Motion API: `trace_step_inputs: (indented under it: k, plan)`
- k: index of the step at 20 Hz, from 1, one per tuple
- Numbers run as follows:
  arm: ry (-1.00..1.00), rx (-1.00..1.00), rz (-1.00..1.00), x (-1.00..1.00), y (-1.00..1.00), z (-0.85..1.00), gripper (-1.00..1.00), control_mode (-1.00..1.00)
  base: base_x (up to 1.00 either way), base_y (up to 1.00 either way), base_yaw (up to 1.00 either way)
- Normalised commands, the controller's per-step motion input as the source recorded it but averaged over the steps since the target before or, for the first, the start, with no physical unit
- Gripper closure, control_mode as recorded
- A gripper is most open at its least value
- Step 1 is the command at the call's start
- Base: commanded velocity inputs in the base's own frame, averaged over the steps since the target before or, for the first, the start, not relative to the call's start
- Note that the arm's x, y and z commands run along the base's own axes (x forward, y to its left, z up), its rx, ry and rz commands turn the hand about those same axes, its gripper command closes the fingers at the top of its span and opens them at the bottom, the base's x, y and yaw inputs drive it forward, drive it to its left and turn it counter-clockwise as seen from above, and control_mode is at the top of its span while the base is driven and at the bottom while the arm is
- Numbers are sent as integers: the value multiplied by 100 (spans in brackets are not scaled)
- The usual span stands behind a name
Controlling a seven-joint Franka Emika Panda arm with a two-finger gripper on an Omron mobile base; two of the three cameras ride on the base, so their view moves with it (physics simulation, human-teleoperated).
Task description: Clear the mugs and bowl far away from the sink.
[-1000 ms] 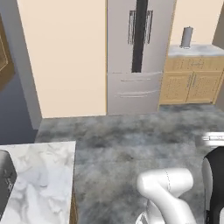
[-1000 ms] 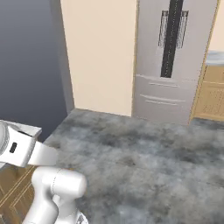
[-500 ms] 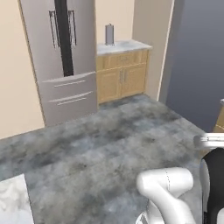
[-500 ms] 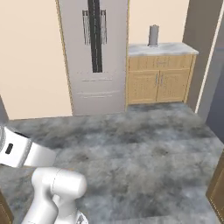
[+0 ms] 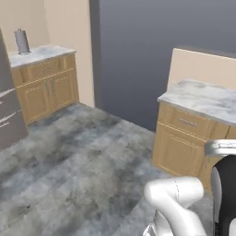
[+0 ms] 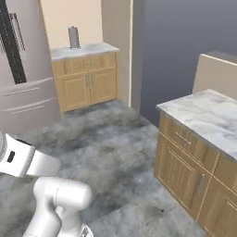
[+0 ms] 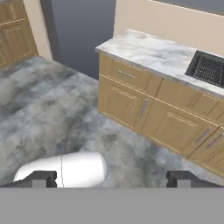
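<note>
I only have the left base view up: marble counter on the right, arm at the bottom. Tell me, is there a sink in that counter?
Observer: Yes. The hand view shows the sink recessed in what looks like that same marble counter, with a wire rack inside it.
Operator: How is the gripper?
Observer: The gripper is open, its fingertips wide apart with nothing between them. It is aimed at the floor in front of the cabinets.
Operator: What is off to my left?
Observer: In the right base view, a grey refrigerator with dark door handles stands beside the corner cabinet.
</note>
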Motion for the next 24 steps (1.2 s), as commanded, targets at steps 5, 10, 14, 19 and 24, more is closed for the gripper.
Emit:
trace_step_inputs:
  k: [5, 10, 14, 19, 24]
  plan:
    - [0, 0, 0, 0, 0, 0, -100, 100, -3, -55, -64]
    - [0, 0, 0, 0, 0, 0, -100, 100, 0, -37, -51]
    - [0, 0, 0, 0, 0, 0, -100, 100, 0, -45, -48]
    - [0, 0, 0, 0, 0, 0, -100, 100, 0, -49, -44]
    - [0, 0, 0, 0, 0, 0, -100, 100, 0, -56, -37]
